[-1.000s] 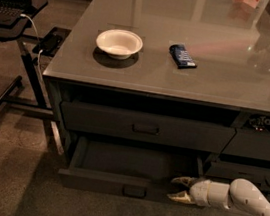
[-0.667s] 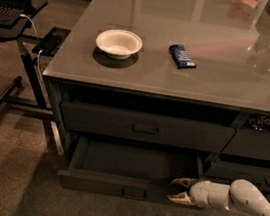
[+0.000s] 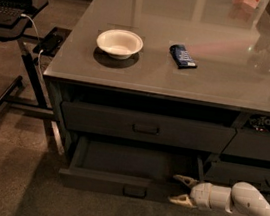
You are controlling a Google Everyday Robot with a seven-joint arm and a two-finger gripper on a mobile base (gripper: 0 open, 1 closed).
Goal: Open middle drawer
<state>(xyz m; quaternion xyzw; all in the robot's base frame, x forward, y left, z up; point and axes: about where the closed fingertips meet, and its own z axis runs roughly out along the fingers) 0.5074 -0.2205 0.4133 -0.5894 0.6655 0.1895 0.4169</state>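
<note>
The middle drawer (image 3: 113, 183) is pulled out at the bottom of the cabinet. Its grey tray (image 3: 132, 161) shows, and its small loop handle (image 3: 134, 191) sits at the centre of the front. My gripper (image 3: 182, 190) is at the right end of this drawer's front, low near the floor. It is open. One pale fingertip (image 3: 183, 179) is over the tray's right side and the other is in front of the front panel. The white arm (image 3: 242, 201) comes in from the right.
A taller closed drawer (image 3: 146, 127) sits above. On the table top (image 3: 229, 84) are a white bowl (image 3: 119, 43) and a dark blue packet (image 3: 182, 56). A laptop stand (image 3: 22, 70) stands at left on the floor. More drawers (image 3: 256, 143) are at right.
</note>
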